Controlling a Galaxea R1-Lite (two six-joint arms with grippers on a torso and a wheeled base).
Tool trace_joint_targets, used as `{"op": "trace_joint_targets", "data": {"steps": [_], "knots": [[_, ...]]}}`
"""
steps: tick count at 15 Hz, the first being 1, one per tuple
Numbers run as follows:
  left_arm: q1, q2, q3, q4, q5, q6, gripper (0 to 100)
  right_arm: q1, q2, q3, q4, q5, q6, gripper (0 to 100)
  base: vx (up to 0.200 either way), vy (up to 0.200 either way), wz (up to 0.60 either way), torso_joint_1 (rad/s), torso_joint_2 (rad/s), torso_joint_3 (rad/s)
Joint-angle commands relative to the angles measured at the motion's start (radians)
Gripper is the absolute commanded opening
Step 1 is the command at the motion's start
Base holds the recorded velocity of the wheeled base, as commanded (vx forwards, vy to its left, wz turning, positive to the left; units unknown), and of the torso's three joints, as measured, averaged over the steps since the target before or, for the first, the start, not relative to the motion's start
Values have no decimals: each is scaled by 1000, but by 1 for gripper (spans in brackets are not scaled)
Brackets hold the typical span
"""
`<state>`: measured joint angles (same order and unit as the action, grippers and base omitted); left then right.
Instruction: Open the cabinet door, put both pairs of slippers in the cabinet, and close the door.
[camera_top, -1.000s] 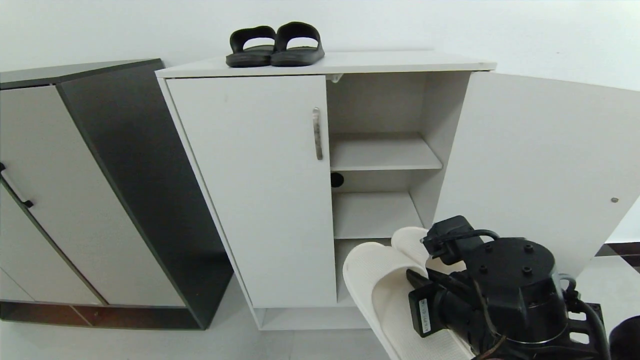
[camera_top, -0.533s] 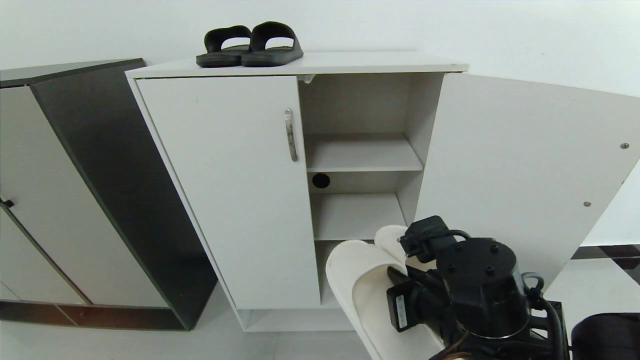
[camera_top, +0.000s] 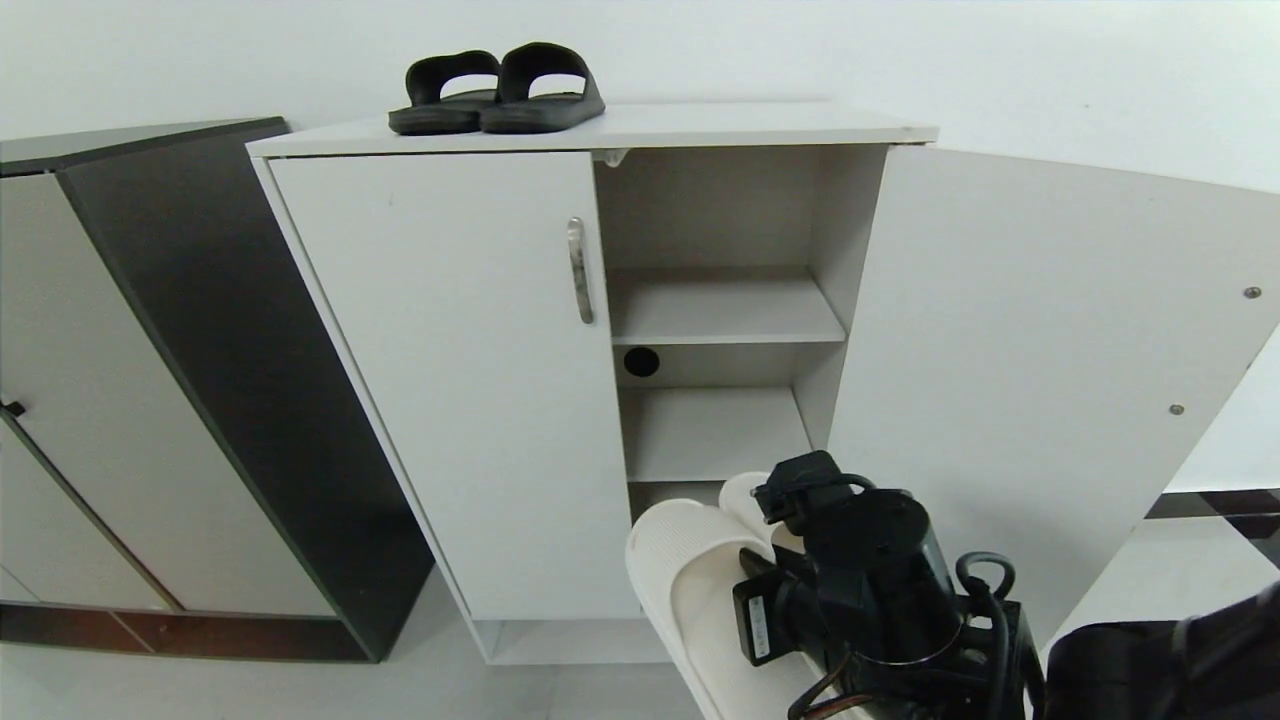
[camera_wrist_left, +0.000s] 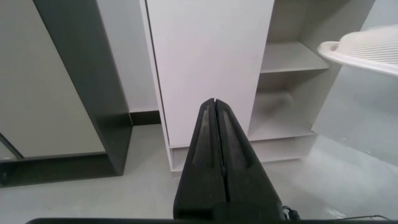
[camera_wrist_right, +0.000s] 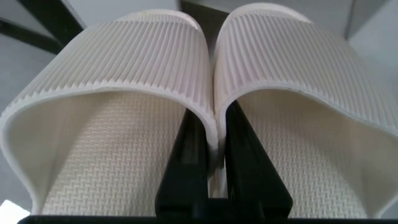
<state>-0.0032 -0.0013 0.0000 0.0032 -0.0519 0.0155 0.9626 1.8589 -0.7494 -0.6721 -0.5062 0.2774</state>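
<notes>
Before the open cabinet (camera_top: 460, 400), right pincer (camera_wrist_right: 214, 165) clamps white slippers (camera_top: 690, 590), left pincer (camera_wrist_left: 214, 124) together, black slippers (camera_top: 497, 92) atop

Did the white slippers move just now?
Yes. The white slippers, held by the right gripper, shifted left and lower, toward the cabinet's closed door.

In the head view the right arm (camera_top: 870, 580) covers the white slippers' (camera_top: 690, 590) heels before the cabinet (camera_top: 450, 400), and you lose most of its lowest compartment (camera_top: 670, 494) behind them.
</notes>
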Motion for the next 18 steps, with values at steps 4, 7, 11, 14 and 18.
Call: {"op": "trace_joint_targets", "data": {"steps": [4, 7, 11, 14, 18], "knots": [[0, 3, 0, 0, 0, 1, 0, -24, 111, -90, -3, 0, -1, 0, 0, 0, 0, 1, 1, -61], [0, 3, 0, 0, 0, 3, 0, -64, 169, -151, -6, -6, 2, 0, 0, 0, 0, 4, 6, -183], [0, 3, 0, 0, 0, 3, 0, -64, 197, -163, -7, -72, 2, 0, 0, 0, 0, 4, 5, -199], [0, 3, 0, 0, 0, 3, 0, -59, 235, -179, -35, -86, 9, 0, 0, 0, 0, 2, 4, -198], [0, 3, 0, 0, 0, 3, 0, -61, 267, -194, -121, -147, 5, 0, 0, 0, 0, 2, 5, -198]]}}
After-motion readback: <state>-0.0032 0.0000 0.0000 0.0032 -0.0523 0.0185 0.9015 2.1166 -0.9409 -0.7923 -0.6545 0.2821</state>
